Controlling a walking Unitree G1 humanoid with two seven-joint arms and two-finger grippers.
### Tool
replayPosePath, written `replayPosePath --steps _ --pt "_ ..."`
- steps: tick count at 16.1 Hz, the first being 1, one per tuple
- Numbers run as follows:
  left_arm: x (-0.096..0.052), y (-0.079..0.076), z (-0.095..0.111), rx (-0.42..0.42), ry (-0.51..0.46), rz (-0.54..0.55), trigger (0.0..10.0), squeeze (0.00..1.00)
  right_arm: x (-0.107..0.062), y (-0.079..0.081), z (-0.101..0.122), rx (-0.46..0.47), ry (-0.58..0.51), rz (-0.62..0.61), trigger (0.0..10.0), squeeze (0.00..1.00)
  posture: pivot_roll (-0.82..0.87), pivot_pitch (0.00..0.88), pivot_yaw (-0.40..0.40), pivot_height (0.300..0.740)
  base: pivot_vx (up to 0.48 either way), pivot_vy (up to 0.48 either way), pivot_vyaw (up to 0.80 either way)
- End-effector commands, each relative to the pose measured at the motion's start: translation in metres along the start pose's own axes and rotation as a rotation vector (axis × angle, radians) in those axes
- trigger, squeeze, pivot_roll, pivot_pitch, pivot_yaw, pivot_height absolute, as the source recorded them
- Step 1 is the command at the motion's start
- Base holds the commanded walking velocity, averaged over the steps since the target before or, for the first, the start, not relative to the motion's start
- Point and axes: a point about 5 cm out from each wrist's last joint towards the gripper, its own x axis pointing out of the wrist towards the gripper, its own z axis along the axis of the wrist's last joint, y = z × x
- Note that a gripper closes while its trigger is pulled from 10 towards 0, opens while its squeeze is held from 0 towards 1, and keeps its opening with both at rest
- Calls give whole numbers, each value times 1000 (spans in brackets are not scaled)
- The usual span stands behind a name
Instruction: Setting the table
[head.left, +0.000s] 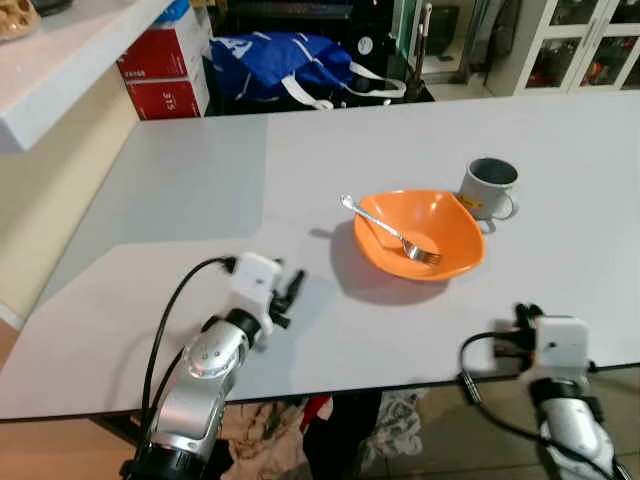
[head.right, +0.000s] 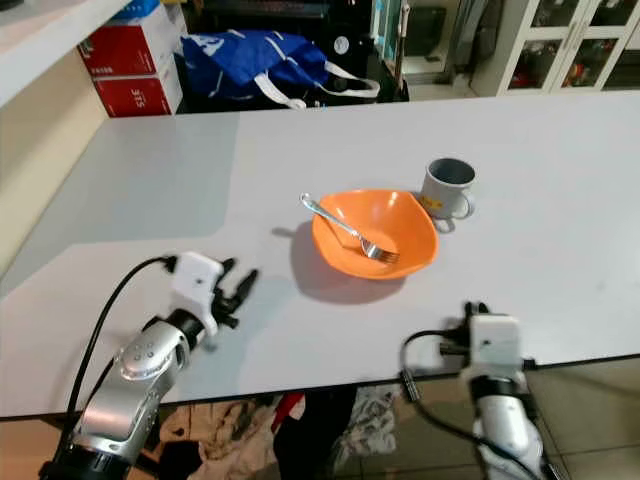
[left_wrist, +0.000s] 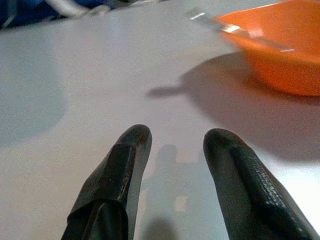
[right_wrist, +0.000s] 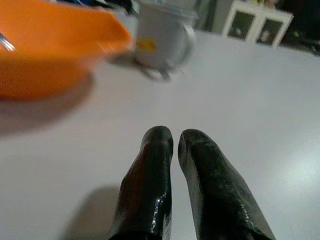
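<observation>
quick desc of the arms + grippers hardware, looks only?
Both arms are silver metal with dark joints. Each wrist carries a white boxy camera housing and a looping black cable. The left gripper and right gripper each have two long black fingers with rounded tips.

Both arms are silver metal with rounded, dimpled joint housings, each ending in a white boxy wrist block. A black cable loops from each block back along the arm. The left gripper (left_wrist: 172, 145) has matte, textured black fingers (left_wrist: 117, 175); the right gripper (right_wrist: 175, 142) has glossy ones (right_wrist: 150, 170).
</observation>
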Motion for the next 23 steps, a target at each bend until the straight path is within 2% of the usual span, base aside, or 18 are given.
replayPosePath --steps 1,2,3,7,10,12,14,16,20,23 --pt "-2 8 -4 -16 17 54 10000 0 2 0 18 -23 -83 -17 10000 0 -34 0 44 740 0 0 0" --pt "-5 10 -8 -15 15 75 10000 0 1 -4 44 -65 -198 -65 10000 0 -39 0 40 740 0 0 0" --pt "-7 10 -9 -13 13 75 10000 0 1 -6 49 -80 -222 -85 10000 0 -39 0 41 740 0 0 0" --pt "-12 10 -11 3 4 69 10000 0 -2 -9 38 -78 -164 -117 10000 0 -41 0 43 740 0 0 0" --pt "-14 13 -15 -34 0 130 10000 0 8 0 30 -53 -124 -79 10000 0 -47 0 11 740 0 0 0" --pt "-14 6 -14 -1 -13 123 10000 0 14 0 28 -52 -108 -47 10000 0 -27 0 -33 740 0 0 0" --pt "-14 1 -12 42 -19 90 10000 0 15 -4 28 -74 -108 -51 10000 0 -26 0 -33 740 0 0 0" --pt "-14 0 -11 48 -19 69 10000 0 13 -7 25 -70 -103 -71 10000 0 -31 0 -22 740 0 0 0" --pt "-5 4 4 52 -47 59 10000 0 9 2 18 -28 -78 -79 10000 0 -37 0 3 740 0 0 0" --pt "-3 2 5 63 -42 56 10000 0 13 6 17 0 -62 -63 10000 0 -33 0 6 740 0 0 0"
